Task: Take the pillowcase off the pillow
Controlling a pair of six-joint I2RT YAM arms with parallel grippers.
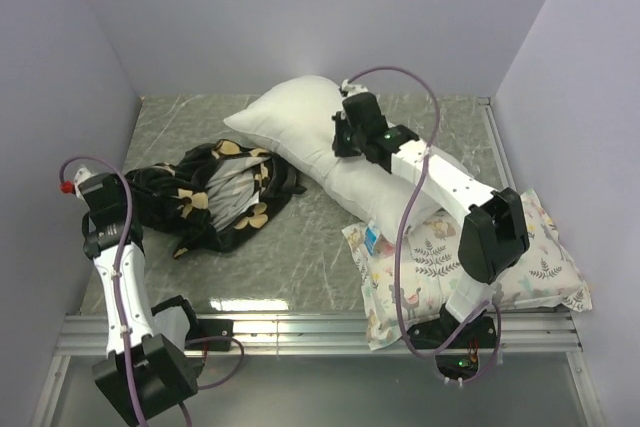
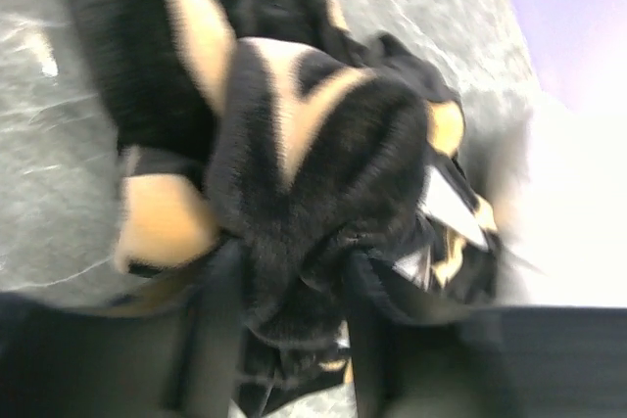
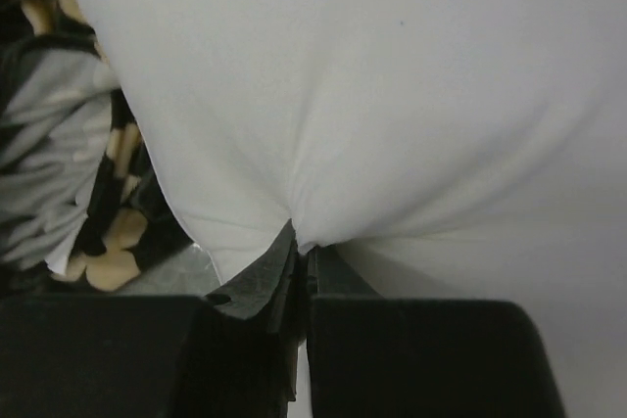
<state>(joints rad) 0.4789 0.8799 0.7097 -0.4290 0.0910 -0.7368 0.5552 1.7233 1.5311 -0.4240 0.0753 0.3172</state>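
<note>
The black plush pillowcase [image 1: 225, 192] with tan flowers lies crumpled on the left of the table, off the pillow. The plain white pillow [image 1: 300, 127] lies diagonally at the back centre. My left gripper [image 1: 128, 197] is at the pillowcase's left end. In the blurred left wrist view its jaws [image 2: 291, 259] stand apart, with a fold of the pillowcase [image 2: 304, 163] bunched between them. My right gripper [image 1: 343, 139] rests on top of the pillow. In the right wrist view it [image 3: 304, 242] is shut on a pinch of the pillow's white cloth [image 3: 372, 95].
A smaller white pillow with a pastel animal-and-plant print [image 1: 530, 257] lies at the front right under the right arm. Lilac walls [image 1: 60, 97] close in the left, back and right. A metal rail [image 1: 320, 332] runs along the near edge.
</note>
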